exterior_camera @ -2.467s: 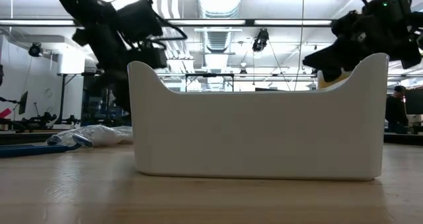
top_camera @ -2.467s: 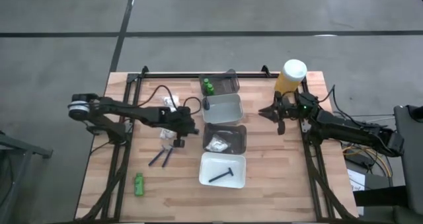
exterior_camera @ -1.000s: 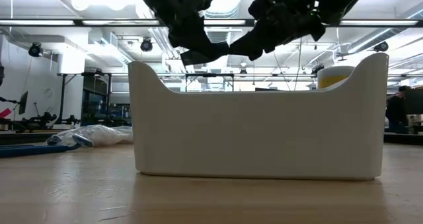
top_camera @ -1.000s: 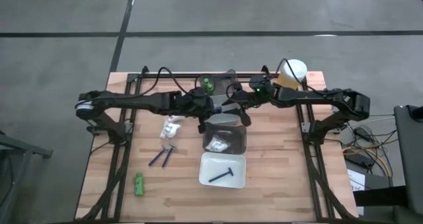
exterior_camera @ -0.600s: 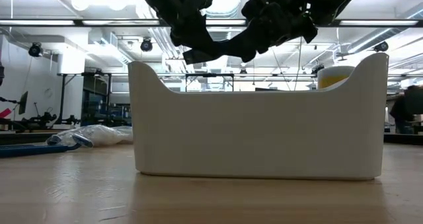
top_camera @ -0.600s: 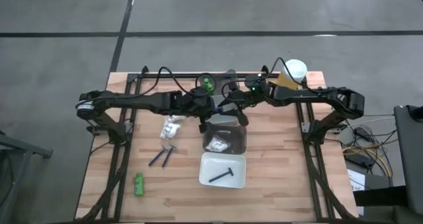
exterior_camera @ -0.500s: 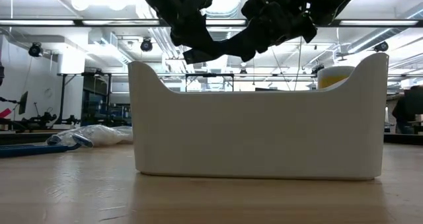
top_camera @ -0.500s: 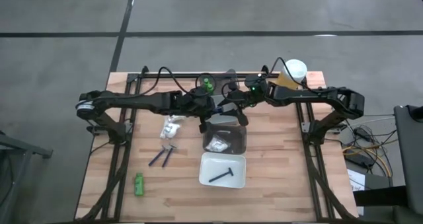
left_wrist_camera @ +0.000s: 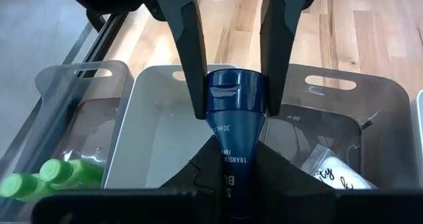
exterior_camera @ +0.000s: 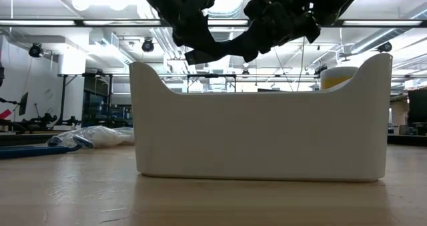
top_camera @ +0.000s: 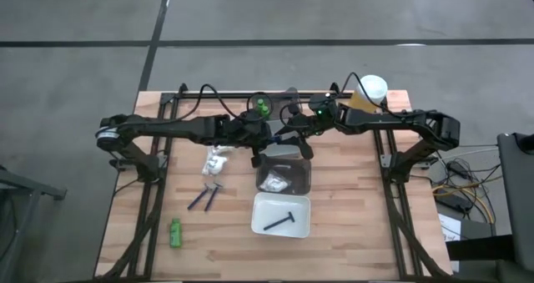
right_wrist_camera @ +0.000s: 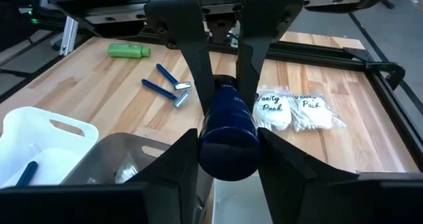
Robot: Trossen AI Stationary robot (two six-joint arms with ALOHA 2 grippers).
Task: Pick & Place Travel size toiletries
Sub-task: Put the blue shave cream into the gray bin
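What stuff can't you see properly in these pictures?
- Low view: the white tray's wall hides whatever lies in it, and all but the top of the yellow container.
- High view: the dark blue tube is lost between the left gripper and right gripper, too small to pick out.
- Left wrist view: that arm's own fingers cover part of the tube's label.

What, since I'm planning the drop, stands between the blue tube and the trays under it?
Nothing visible does: the dark blue tube, pinched by the left gripper and the right gripper, hangs above the open grey tray.
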